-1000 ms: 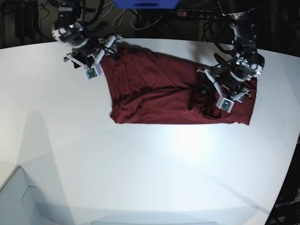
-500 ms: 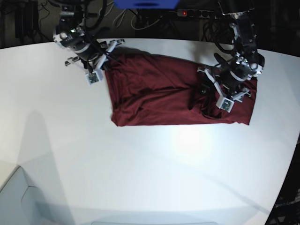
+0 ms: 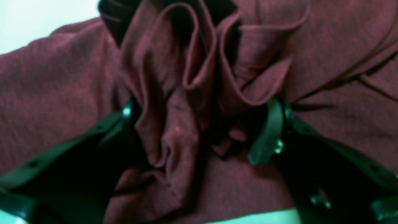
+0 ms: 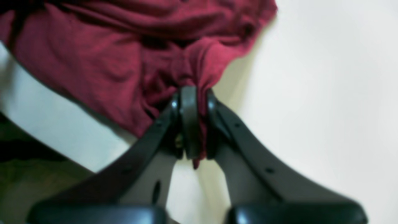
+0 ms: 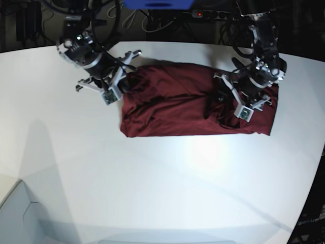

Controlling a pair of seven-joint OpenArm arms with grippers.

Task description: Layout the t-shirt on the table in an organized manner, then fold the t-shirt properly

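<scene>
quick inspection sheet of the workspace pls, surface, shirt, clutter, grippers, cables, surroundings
surface: white glossy table, curved edge, bare in front of the shirt
job's things: maroon t-shirt lying wrinkled across the far part of the table, not yet flat or folded
clutter: nothing seen on the table besides the shirt
grippers: right gripper shut on a pinch of the shirt's edge; left gripper has its jaws apart around a bunched ridge of cloth, whether it grips is unclear
cables: dark cables and a power strip with a red light behind the table's far edge
surroundings: dark background, a blue object at the top edge
</scene>
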